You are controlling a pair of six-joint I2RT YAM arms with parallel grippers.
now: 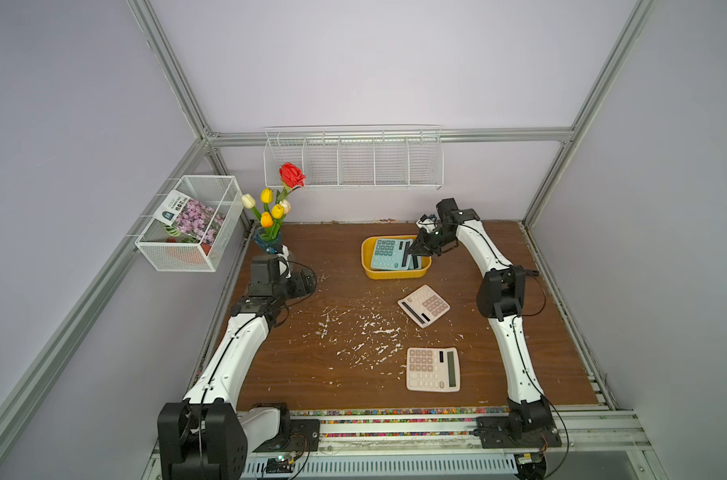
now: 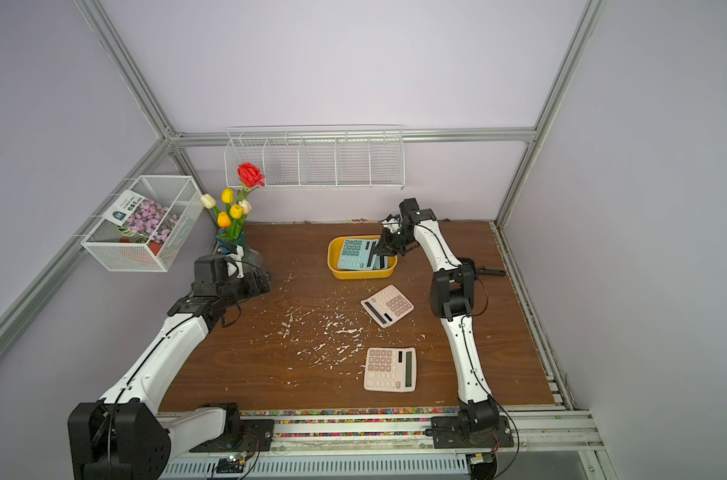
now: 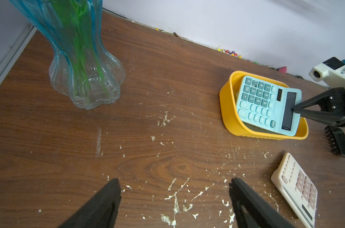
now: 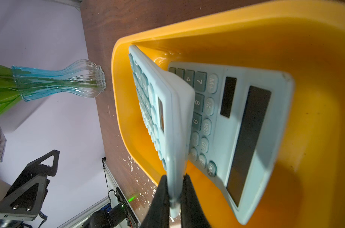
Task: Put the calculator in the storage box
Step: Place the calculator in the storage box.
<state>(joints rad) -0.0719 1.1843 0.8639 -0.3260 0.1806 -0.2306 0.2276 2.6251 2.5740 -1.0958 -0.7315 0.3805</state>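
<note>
Right now the right gripper (image 4: 174, 178) is pinched tight on the display-end edge of the blue calculator (image 4: 167, 110), one finger on each face. That calculator hangs tilted inside the yellow storage box (image 4: 122, 94), key end lowest, above a second blue calculator (image 4: 242, 122) lying flat on the box floor. Outside, a beige calculator (image 1: 423, 305) lies on the wooden table (image 1: 312, 374) near the box, and a second beige calculator (image 1: 432, 369) lies closer to the arm bases. The left gripper (image 3: 174, 180) hangs with its jaws spread wide over the tabletop, near the glass vase (image 3: 85, 79)
</note>
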